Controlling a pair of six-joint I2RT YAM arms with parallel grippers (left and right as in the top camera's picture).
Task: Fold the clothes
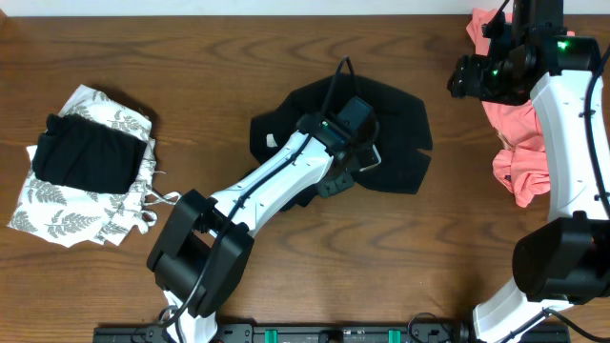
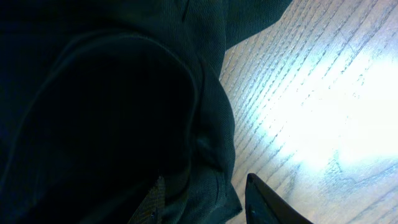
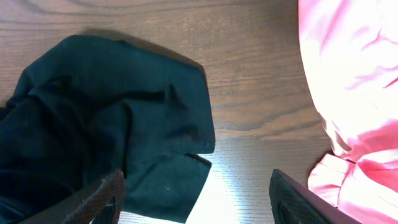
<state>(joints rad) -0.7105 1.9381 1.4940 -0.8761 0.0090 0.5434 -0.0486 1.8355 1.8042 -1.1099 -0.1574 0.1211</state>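
The left gripper (image 2: 202, 204) is hovering half open over the middle black shirt (image 1: 400, 119), holding nothing; lifting straight up seems safest.

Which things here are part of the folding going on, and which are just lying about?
In hand: black shirt; left gripper, open over it.
Lying about: salmon-pink garment; folded black garment, resting on the leaf-print garment.

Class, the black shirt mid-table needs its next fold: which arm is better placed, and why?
Left, most likely. The left gripper hovers over the black shirt, fingers either side of its edge. The right gripper hovers open over bare table between that shirt and the pink garment.
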